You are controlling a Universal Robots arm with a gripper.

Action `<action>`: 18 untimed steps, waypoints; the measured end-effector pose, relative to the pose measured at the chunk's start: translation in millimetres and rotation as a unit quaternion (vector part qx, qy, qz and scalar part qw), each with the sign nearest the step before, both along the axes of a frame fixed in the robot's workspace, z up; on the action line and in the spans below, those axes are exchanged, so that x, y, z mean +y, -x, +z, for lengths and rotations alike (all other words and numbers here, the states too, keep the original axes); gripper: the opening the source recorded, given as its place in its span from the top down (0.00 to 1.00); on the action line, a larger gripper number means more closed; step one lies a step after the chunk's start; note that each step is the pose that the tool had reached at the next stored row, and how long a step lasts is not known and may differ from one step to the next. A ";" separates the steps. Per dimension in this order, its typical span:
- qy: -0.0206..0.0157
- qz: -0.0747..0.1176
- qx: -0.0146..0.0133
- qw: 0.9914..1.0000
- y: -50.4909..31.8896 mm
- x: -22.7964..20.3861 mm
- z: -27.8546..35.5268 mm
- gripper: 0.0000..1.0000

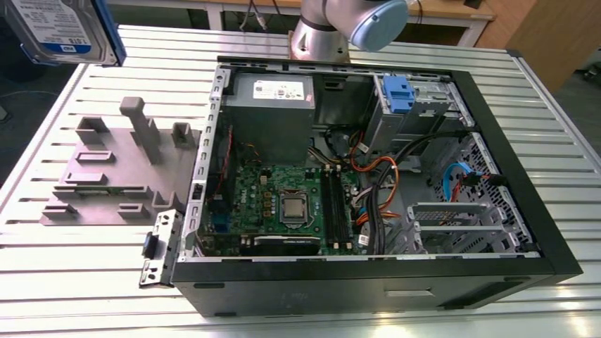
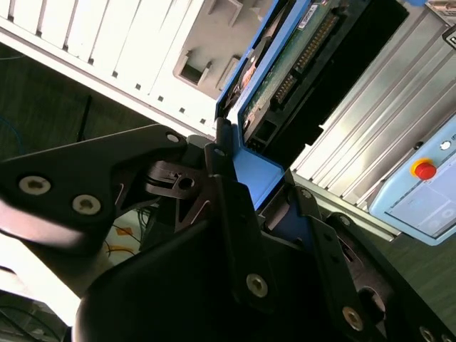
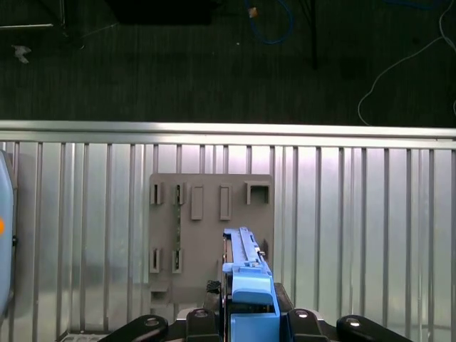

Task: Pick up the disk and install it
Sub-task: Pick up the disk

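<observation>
Slatted metal table (image 1: pixel 84 282) beneath the computer case (image 1: pixel 376 289); case on its side, panel off, insides open upward

Robot arm (image 1: pixel 343 28) just beyond the case's far wall, cropped at the exterior view's upper edge

Grey fixture plate (image 1: pixel 112 176) with upright blocks, flat on the slats just beside the case, on the exterior view's left

Inside the case: grey power supply box (image 1: pixel 270 105) against the far wall; green motherboard (image 1: pixel 281 204) in the near half; grey drive bay (image 1: pixel 418 113) with blue latch (image 1: pixel 398 95) in the far corner toward the exterior view's right; orange, red and black cables (image 1: pixel 376 176) between motherboard and bay

Disk (image 1: pixel 66 32) outside the case, well apart from it, aloft past the case's far corner on the exterior view's left; white-and-blue label facing the exterior view, blue rail down one edge. Green circuit-board face of the disk (image 2: pixel 292 60) in the second wrist view; same disk (image 3: pixel 242 249) edge-on in the first wrist view, with the fixture plate behind it

Gripper (image 2: pixel 260 182) clamped on the blue carrier end of the disk; black fingers (image 2: pixel 224 192) tight against both sides of the blue plastic, opened no wider than the carrier's thickness

Pale pendant (image 2: pixel 420 203) with red button (image 2: pixel 425 169) at the table's edge in the second wrist view; place relative to the case impossible to tell
</observation>
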State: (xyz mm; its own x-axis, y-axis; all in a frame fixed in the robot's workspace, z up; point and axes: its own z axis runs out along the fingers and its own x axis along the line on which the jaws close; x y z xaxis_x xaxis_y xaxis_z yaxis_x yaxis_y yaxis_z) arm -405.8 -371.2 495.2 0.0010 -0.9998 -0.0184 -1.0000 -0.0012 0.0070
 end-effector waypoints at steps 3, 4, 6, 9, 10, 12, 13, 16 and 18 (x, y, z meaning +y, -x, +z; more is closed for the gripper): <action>0.000 0.000 0.000 1.000 -2.3 -0.1 0.1 0.63; 0.000 0.000 0.000 1.000 -2.3 -0.1 0.4 0.63; 0.000 0.000 0.000 1.000 -2.4 -0.1 1.2 0.63; -0.001 0.000 0.000 1.000 -2.4 -0.1 1.3 0.63; -0.001 0.000 0.000 1.000 -2.5 -0.3 1.3 0.63; -0.001 0.000 0.000 1.000 -4.3 -0.5 1.3 0.63; -0.001 0.000 0.000 1.000 -5.7 -0.5 1.4 0.63; -0.001 0.000 0.000 1.000 -9.5 -1.1 1.3 0.63; 0.000 0.000 0.000 1.000 -10.8 -1.9 1.3 0.63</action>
State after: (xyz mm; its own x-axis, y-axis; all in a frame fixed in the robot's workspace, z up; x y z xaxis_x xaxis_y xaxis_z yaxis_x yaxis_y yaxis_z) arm -395.0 -373.0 496.5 0.0010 -0.9998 -0.0193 -1.0000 -0.0012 0.0072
